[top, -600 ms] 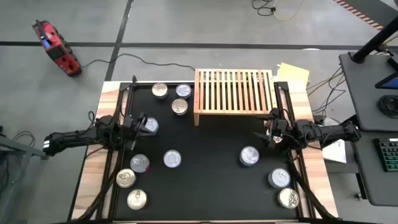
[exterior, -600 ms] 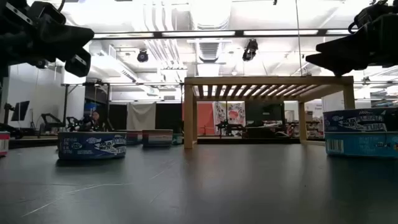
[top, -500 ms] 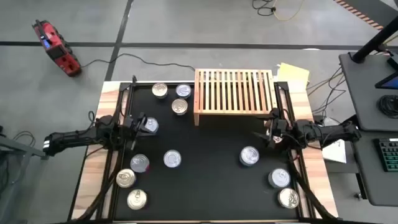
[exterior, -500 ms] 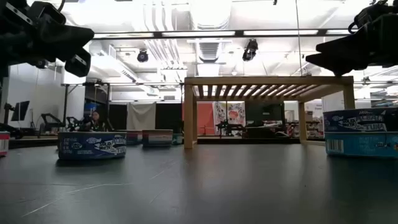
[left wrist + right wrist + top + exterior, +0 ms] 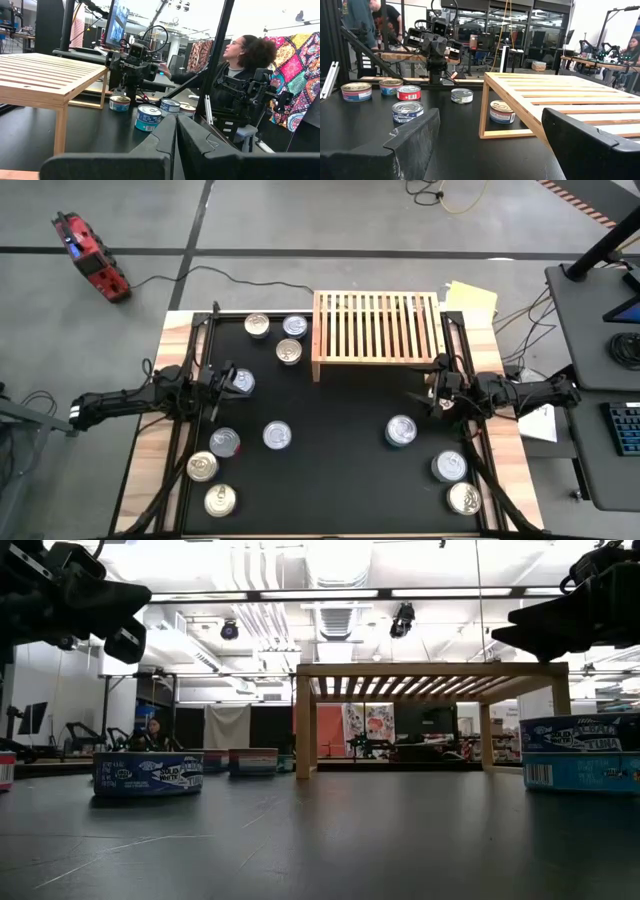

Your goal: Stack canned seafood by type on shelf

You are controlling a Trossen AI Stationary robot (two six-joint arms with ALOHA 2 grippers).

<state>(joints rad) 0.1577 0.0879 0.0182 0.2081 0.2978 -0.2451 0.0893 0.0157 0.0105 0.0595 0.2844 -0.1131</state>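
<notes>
Nothing stacked on the shelf yet. Shelf sits bare at the back middle of the tabletop; the tins are on the black mat, with a stack on the right.

- Left gripper hangs above the mat on its own side, just beside a tin. Fingers are pressed together, holding nothing.
- Right gripper hangs near the shelf's right front leg, fingers spread wide, empty.
- Tins: three at the back-left corner next to the shelf, one red-sided plus more front left, several on the right, nearest being.

Risks:
- Lids are just silver or gold from above, so type only shows clearly on the side labels. A mix-up is likely if sorting runs off the top camera alone.
- Slatted top: a tin set down off-level could catch a slat gap and tilt, toppling a stack.
- Flat tins, low grip height: fingers could scrape the mat or slip off the rim.
- Right gripper is close to the shelf leg; a careless swing could nudge it.

Labels: the blue tin in the low view reads "TUNA"; the rest is illegible.
</notes>
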